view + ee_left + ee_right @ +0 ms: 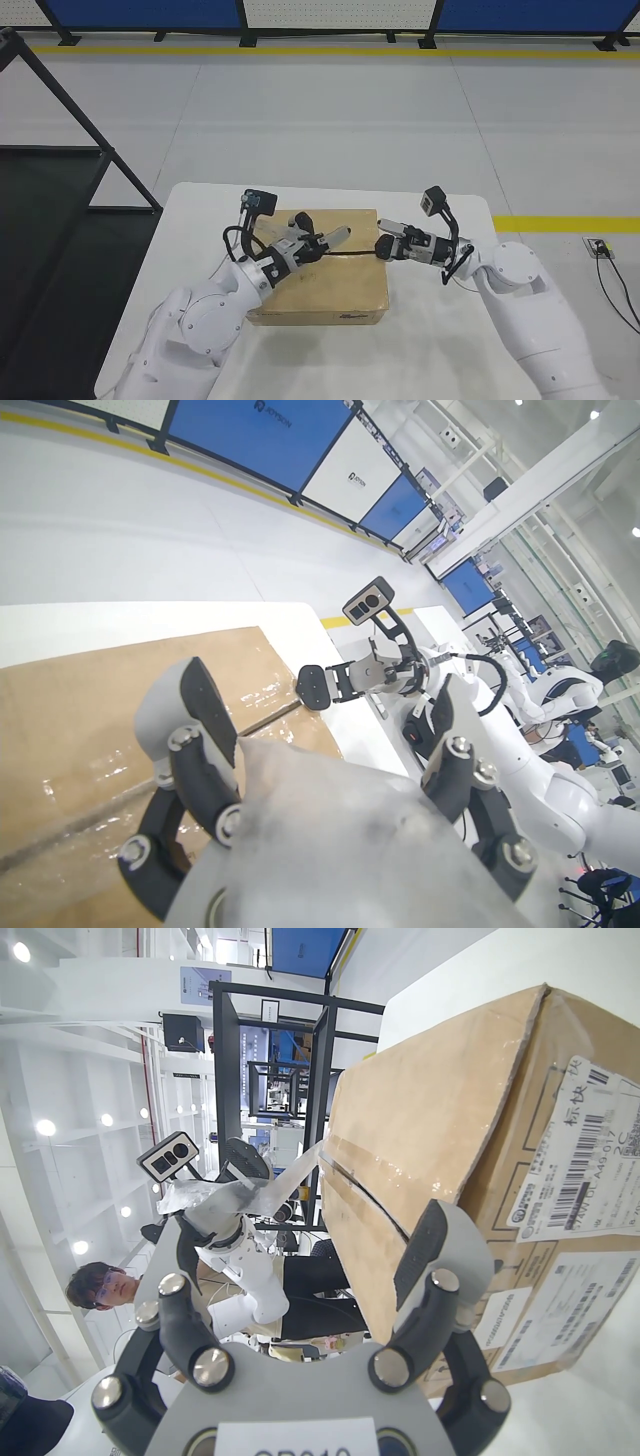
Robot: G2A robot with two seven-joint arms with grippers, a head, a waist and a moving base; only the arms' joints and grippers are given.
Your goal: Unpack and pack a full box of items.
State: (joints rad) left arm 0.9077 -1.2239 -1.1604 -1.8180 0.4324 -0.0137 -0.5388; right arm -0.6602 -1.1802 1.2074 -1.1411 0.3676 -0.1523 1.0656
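The box [330, 288] lies beneath spread left fingers [207, 705], beside spread right fingers [431, 1248].

top view: high, looking down on the white rectangular table [430, 325] and brown cardboard box [330, 290], only the box whole. left wrist view: close over the box top, facing across it; right wrist view: close at its labelled end, facing back. shared: box top.

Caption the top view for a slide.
Left gripper and right gripper face each other at a cardboard box on a white table.
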